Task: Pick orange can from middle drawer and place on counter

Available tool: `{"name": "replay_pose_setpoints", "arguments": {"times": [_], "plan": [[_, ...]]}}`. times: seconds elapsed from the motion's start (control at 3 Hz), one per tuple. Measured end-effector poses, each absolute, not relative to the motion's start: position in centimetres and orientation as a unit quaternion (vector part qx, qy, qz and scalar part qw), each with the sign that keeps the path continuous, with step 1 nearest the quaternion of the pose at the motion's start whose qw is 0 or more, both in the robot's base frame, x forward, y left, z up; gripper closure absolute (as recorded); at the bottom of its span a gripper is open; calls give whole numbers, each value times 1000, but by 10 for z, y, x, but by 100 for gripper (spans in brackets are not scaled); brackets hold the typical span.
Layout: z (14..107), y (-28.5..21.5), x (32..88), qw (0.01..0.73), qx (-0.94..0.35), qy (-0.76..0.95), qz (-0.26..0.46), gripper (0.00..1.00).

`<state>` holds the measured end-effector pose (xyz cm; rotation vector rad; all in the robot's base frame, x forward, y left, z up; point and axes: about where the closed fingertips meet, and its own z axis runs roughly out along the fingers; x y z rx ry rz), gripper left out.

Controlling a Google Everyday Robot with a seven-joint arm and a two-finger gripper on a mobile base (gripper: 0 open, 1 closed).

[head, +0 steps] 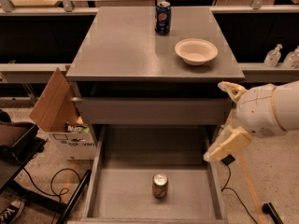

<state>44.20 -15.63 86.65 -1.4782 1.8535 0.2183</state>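
The orange can [160, 185] stands upright on the floor of the open middle drawer [121, 195], near its front centre. The counter [126, 45] is the grey top of the cabinet above it. My gripper [230, 118] hangs at the right side of the cabinet, level with the upper drawer front, above and to the right of the can. Its two cream fingers [229, 145] are spread apart and hold nothing.
A dark blue Pepsi can [162, 17] sits at the counter's back centre and a cream bowl [196, 51] on its right part. The upper drawer [149, 110] is slightly pulled out. An open cardboard box [56, 106] stands left of the cabinet. Cables lie on the floor [233, 195].
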Motion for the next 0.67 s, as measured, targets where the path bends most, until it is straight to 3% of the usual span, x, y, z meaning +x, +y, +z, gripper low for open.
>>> {"name": "replay_pose_setpoints", "arguments": {"times": [0.67], "plan": [[849, -122, 447, 422, -552, 705, 144, 0]]}}
